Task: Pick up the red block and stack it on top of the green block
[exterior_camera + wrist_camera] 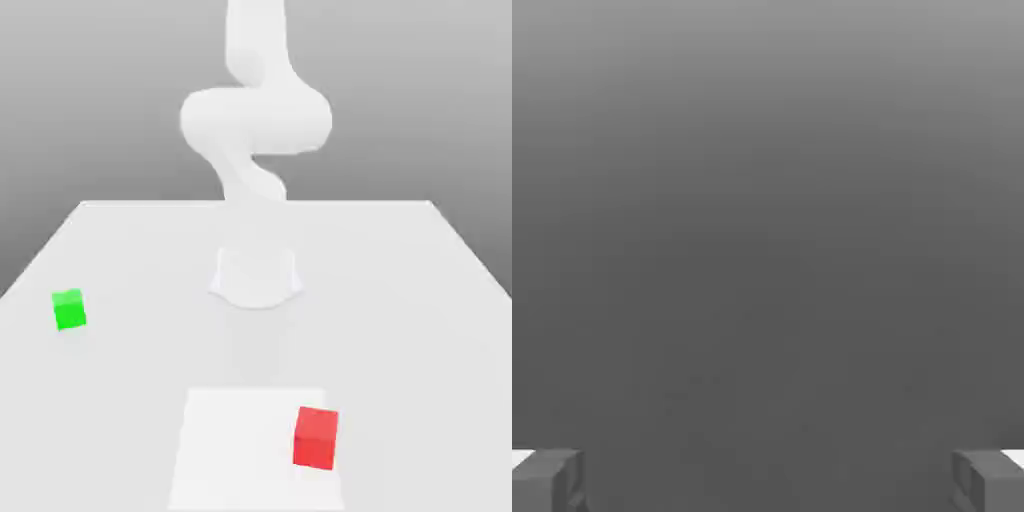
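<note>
Exterior view: a plain matte white tabletop [400, 300] stretches back to a straight far edge, with a featureless grey backdrop behind it. At the tabletop's centre stands the round base of a smooth white robot arm [256, 120], which rises and bends overhead. A small matte bright green cube [69, 309] sits on the surface at about nine o'clock from that base, well apart from it. A small matte bright red cube [316, 437] rests at about five o'clock, near the front edge, on a brighter white rectangular patch [230, 450]. The two cubes are far apart. In the hand view, the hand [768, 480] has its two grey fingertips [547, 480] spread wide apart, holding nothing, against a bare grey surface.
</note>
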